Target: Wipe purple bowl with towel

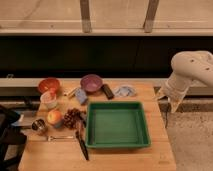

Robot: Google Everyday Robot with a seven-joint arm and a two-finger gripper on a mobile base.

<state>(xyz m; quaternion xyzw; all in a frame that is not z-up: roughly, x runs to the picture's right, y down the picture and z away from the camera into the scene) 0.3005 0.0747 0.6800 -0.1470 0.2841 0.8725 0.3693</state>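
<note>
The purple bowl (91, 82) stands upright at the back middle of the wooden table (160, 150). A light blue crumpled towel (124, 91) lies to its right, beyond a black block (107, 91). My white arm comes in from the right. Its gripper (173, 102) hangs past the table's right edge, well right of the towel and apart from it and from the bowl.
A large green tray (117, 124) fills the middle front. An orange bowl (49, 85), a small cup (48, 99), a blue object (81, 95), a peach (54, 117), grapes (72, 118), a metal cup (38, 126), a fork (60, 137) and a knife (81, 141) crowd the left side.
</note>
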